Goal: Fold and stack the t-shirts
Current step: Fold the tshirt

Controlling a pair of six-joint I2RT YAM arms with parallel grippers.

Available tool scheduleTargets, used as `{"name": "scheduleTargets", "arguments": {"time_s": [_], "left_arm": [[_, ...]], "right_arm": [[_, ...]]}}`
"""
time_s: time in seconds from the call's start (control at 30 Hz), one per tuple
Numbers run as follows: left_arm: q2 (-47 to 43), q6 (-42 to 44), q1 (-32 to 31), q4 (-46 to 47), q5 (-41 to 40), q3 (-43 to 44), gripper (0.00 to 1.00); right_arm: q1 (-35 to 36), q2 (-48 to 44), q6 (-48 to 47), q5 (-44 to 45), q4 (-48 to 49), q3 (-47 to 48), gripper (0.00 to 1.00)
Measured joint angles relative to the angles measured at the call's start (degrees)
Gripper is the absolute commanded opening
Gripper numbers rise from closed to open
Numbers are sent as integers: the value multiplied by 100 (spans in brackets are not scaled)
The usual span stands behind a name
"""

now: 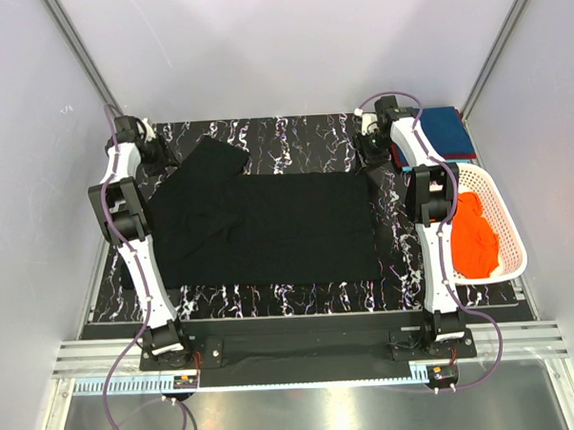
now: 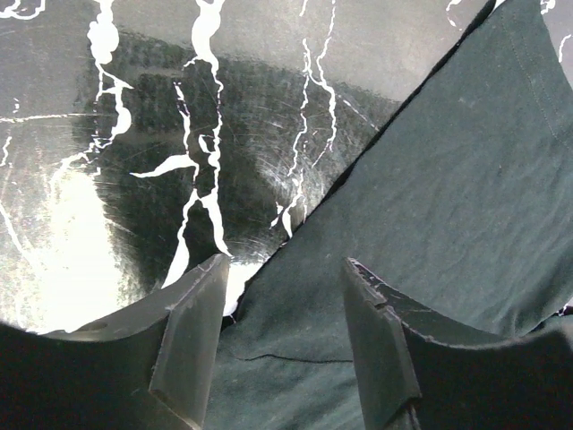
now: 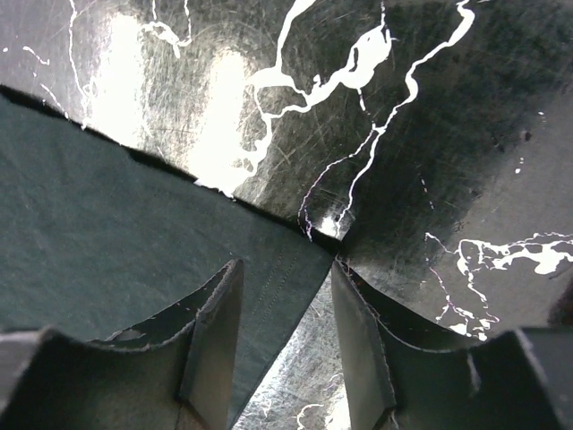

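Black t-shirt: lies spread flat across the middle of the table, with 1 sleeve angled toward the upper left of the top view.
Left gripper: jaws apart and holding nothing. It sits low over the sleeve's slanting edge, with cloth under one finger and bare table under the other.
Right gripper: jaws apart and empty, straddling the shirt's pointed corner at the upper right of the cloth.
Risk 1: the corner is thin and flat on the table, so closing too high would likely pinch air and let it slip out.
Risk 2: if only 1 side catches, a lift would probably drag the shirt askew and wrinkle it.
Risk 3: the left jaws could take a single layer or only the hem.
Edges: both cloth edges run diagonally between the fingers, and the shirt's near edge lies close to the arm bases.
Open room: there is bare table along the far strip.
Neighbours: the white basket holding the orange t-shirt, and the teal-blue t-shirt, crowd the right side.
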Motion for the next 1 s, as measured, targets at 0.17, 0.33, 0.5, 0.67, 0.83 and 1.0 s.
{"name": "scheduleTargets", "arguments": {"time_s": [0.17,0.33,0.5,0.67,0.83,1.0], "left_arm": [[2,-2,-2,-2,2,0,55],[2,0,0,-4,2,-2,55],[2,2,-2,-7,31,-2,53],[2,33,0,-7,85,-11,48],[2,120,0,-9,72,-68,45],[2,216,-2,-2,59,-90,41]], "right_arm": [[-7,66,-81,-48,-39,2,50],[-33,90,-116,-74,-72,59,50],[-35,249,-151,-33,-118,337,47],[-44,291,-229,-92,-125,361,25],[-66,332,-254,-153,-125,387,6],[-70,343,-254,-186,-129,404,0]]}}
